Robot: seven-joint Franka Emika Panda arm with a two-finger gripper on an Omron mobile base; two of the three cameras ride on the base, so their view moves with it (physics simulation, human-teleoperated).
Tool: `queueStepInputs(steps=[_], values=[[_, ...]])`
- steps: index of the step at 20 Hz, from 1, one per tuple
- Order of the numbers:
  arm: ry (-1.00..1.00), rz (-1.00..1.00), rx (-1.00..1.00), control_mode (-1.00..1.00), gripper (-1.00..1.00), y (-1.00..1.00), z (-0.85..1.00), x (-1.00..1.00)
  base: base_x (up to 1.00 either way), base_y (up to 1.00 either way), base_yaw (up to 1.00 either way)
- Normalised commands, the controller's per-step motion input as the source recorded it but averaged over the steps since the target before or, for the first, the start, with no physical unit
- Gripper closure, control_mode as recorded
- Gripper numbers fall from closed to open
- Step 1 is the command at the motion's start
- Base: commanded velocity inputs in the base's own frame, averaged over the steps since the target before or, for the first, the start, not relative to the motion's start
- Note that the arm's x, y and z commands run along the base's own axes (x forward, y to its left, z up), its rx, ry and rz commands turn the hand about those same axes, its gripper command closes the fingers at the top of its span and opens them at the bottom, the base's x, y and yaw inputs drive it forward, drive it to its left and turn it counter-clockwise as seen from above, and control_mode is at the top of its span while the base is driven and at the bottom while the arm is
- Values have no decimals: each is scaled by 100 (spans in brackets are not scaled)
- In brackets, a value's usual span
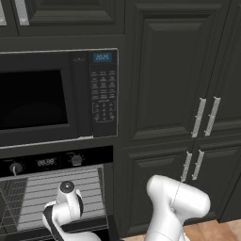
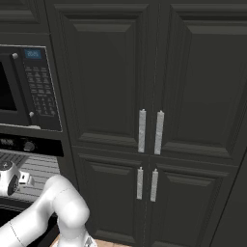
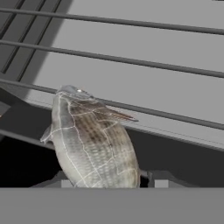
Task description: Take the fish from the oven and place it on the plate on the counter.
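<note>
Fish (image 3: 92,140) held between the end effector (image 3: 111,183) fingertips at the bottom centre of the hand view, grey-brown and scaled, head toward the upper left. Behind it, thin rack bars (image 3: 131,61) crossing the pale interior. In the left base view, white arm reaching into the oven (image 1: 56,162) at lower left; microwave (image 1: 56,96) above, dark cabinet doors (image 1: 164,70) to the right.
</note>
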Motion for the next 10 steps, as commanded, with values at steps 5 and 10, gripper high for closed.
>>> queueStepInputs(steps=[5,10], values=[[0,0,0,-100,100,0,-5,0,0,0,0],[0,0,1,-100,100,0,-4,0,0,0,0]])
